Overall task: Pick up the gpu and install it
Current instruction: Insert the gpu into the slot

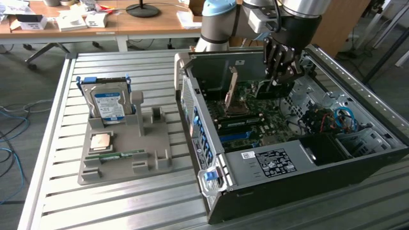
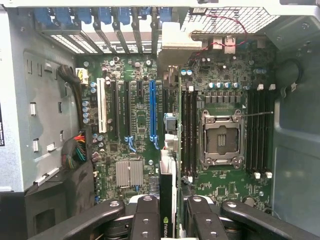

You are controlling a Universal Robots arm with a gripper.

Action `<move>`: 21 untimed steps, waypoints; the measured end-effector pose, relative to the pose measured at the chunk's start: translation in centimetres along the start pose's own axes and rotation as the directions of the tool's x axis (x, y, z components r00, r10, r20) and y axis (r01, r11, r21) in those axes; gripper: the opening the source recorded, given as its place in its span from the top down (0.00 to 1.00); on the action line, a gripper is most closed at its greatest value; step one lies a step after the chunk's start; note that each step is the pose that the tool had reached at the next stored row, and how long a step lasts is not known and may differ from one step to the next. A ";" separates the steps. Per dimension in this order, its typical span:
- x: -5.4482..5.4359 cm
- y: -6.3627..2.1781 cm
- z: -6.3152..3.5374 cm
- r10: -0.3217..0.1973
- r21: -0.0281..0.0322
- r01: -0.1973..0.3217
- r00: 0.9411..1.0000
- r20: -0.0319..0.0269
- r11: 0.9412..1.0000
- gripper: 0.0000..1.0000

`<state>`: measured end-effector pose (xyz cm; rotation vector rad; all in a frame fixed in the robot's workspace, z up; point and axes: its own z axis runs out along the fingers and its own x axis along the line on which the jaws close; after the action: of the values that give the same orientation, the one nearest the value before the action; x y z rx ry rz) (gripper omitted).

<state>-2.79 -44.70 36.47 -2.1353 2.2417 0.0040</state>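
Install step in hand: your black multi-fingered end effector [image 1: 281,72] is down inside the open dark grey computer case [image 1: 288,201]. Its fingers are pinched on either side of the thin, dark-edged gpu card [image 2: 167,200], which stands edge-on over the green motherboard [image 2: 135,125], beside the long blue slot [image 2: 152,112]. Seated or not: you cannot tell. Judgement: seating calls for square alignment and a straight press. Card edge carries a green Nvidia-style mark; the power supply's white label [image 1: 275,161] is unreadable.
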 end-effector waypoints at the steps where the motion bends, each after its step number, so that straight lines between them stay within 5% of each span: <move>1: 0.0 0.00 0.00 0.000 0.000 0.000 1.000 0.000 1.000 0.74; 21: 0.0 0.05 0.33 0.000 0.000 0.000 1.000 0.000 1.000 0.74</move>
<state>-2.83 -44.70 36.13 -2.1351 2.2417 0.0039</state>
